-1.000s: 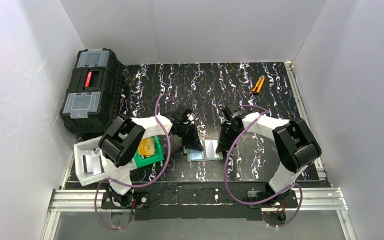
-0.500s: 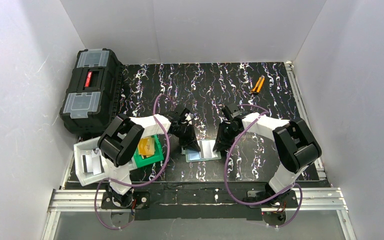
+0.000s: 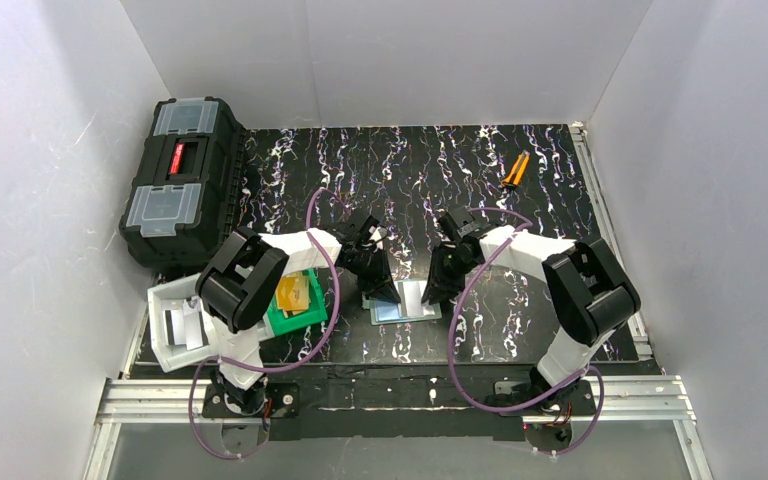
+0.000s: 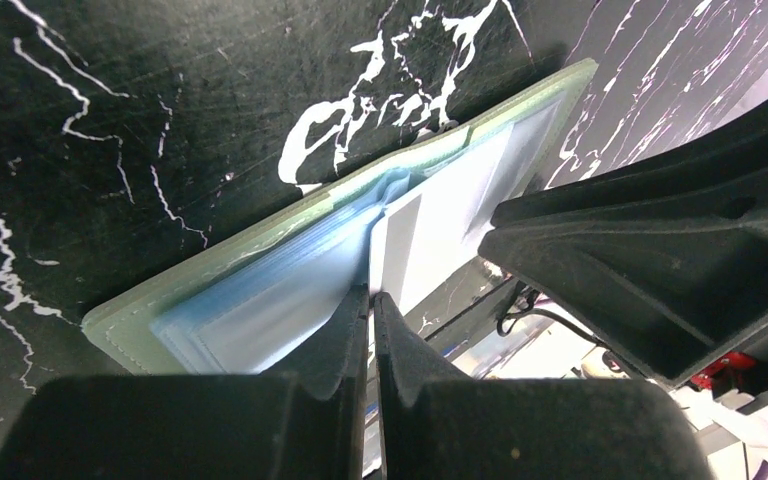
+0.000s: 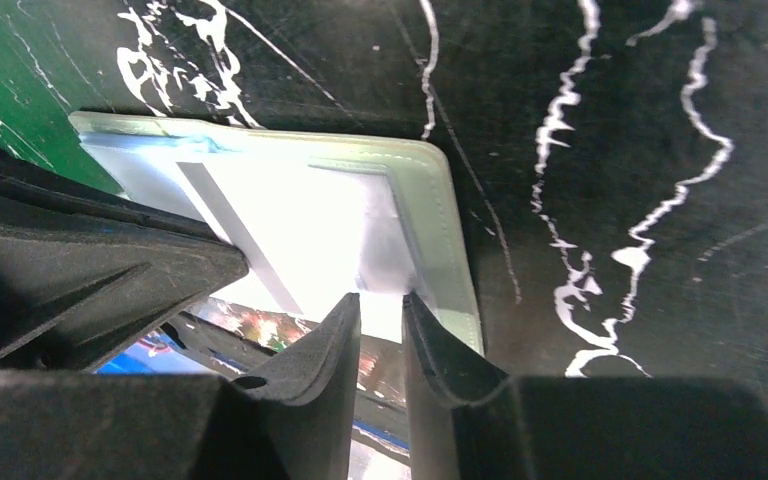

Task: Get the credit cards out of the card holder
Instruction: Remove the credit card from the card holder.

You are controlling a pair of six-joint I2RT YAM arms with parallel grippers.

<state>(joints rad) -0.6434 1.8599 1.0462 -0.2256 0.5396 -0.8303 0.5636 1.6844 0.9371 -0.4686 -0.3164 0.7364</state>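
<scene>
Some cards (image 3: 293,293) lie in the left green bin (image 3: 307,321), while a striped card (image 5: 290,235) seems to remain in the holder (image 5: 440,235); left claw (image 4: 371,300) is clamped shut at its fold, right claw (image 5: 380,305) is slightly parted and empty.

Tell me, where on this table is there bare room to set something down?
Free: the far strip between the toolbox and the orange tool, and the right side past the right arm. Crowded: around the card holder and the green bin.
</scene>
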